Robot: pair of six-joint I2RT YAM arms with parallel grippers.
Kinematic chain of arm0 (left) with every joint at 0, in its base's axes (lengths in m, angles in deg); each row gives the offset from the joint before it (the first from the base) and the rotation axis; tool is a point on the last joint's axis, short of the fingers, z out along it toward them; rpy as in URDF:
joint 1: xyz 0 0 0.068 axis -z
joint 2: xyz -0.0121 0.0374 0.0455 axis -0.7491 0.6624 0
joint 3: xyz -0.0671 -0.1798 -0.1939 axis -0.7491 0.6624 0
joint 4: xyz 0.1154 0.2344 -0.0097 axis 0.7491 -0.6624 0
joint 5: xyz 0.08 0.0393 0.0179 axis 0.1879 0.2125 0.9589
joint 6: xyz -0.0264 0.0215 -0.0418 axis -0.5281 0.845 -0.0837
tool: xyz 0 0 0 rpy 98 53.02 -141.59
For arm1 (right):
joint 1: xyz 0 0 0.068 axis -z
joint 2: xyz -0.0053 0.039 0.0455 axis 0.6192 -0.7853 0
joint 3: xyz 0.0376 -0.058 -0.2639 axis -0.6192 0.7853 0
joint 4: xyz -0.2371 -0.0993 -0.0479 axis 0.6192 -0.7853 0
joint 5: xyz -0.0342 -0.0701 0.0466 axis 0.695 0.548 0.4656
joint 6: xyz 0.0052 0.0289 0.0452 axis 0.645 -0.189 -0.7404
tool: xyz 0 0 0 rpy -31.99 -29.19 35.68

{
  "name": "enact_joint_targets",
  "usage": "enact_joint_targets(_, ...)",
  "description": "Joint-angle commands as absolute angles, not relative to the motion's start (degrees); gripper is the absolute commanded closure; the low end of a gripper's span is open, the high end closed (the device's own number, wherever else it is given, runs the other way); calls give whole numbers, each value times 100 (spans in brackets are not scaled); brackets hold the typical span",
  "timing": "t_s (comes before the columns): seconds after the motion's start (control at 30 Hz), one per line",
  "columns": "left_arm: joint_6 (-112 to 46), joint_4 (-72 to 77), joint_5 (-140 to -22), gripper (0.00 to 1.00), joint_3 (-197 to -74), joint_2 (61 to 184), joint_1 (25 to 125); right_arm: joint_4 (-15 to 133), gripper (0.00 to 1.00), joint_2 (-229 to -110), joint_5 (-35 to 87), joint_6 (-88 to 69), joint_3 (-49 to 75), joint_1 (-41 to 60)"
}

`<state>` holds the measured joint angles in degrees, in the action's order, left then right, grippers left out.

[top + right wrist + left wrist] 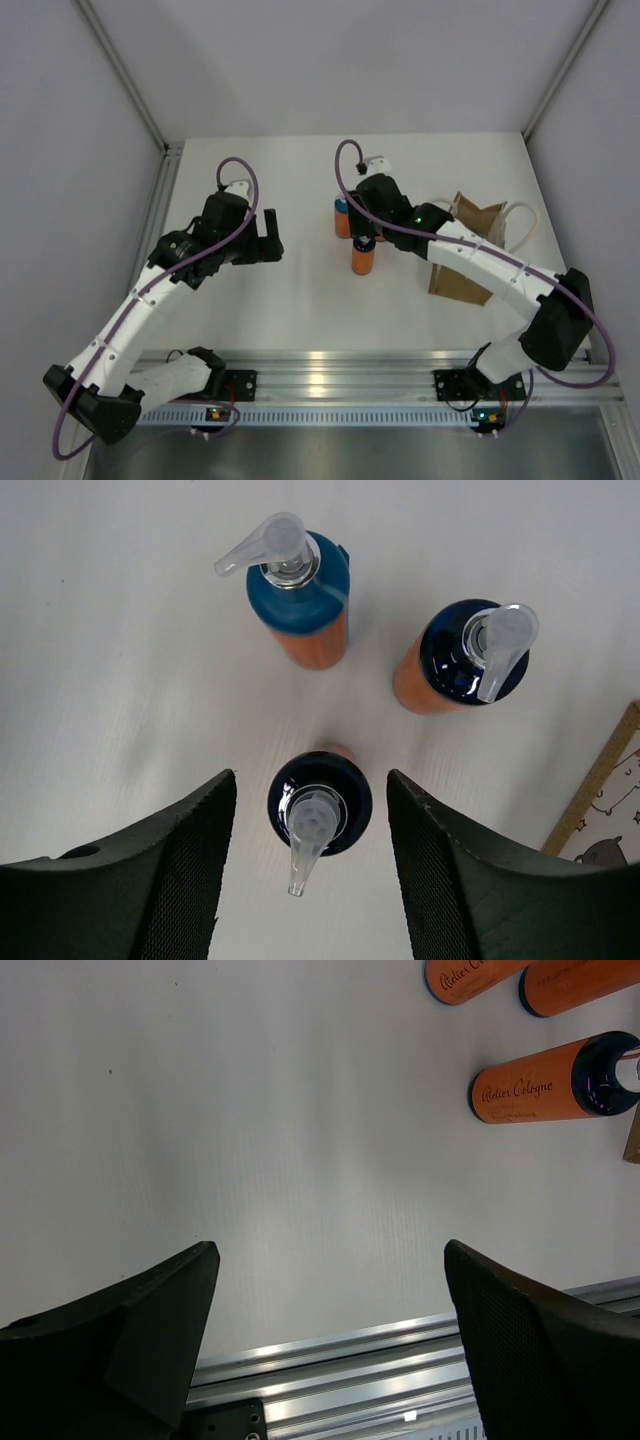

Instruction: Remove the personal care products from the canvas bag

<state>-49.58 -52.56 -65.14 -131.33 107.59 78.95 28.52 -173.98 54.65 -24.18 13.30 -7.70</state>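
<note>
Since my right gripper [310, 780] stands released, jaws clear of the dark-capped orange pump bottle [320, 802] upright between them, I judge it light, rigid, slick; best gripped below the cap.

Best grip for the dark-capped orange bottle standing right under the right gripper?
Take the dark-capped orange bottle by its round dark cap, coming straight down. It stands upright, its pump spout points along the gap between the right gripper's open fingers, and the two neighbouring bottles stand clear.
</note>
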Motion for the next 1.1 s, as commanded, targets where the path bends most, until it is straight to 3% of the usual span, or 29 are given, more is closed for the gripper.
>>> enact_joint_targets(0.0, -5011, -5037, -6571, 2, -13170, 10774, 7901, 3333, 40, -17018, 5607, -2501, 1228, -692)
enact_joint_targets(0.23, -5002, -5046, -6597, 2, -13284, 10818, 7910, 2359, 41, -16623, 5774, -2413, 543, -333)
enact_joint_targets(0.43, -4994, -5037, -6632, 1, -13301, 10888, 7910, 1400, 43, -15973, 5116, -1957, 524, 748)
enact_joint_targets(0.67, -5002, -5028, -6755, 1, -13372, 10994, 7901, 803, 38, -15269, 4658, -1050, 867, 2075)
enact_joint_targets(1.07, -4915, -5037, -6861, 2, -13433, 11117, 7901, -762, 53, -14847, 4957, -2140, 1069, 2815)
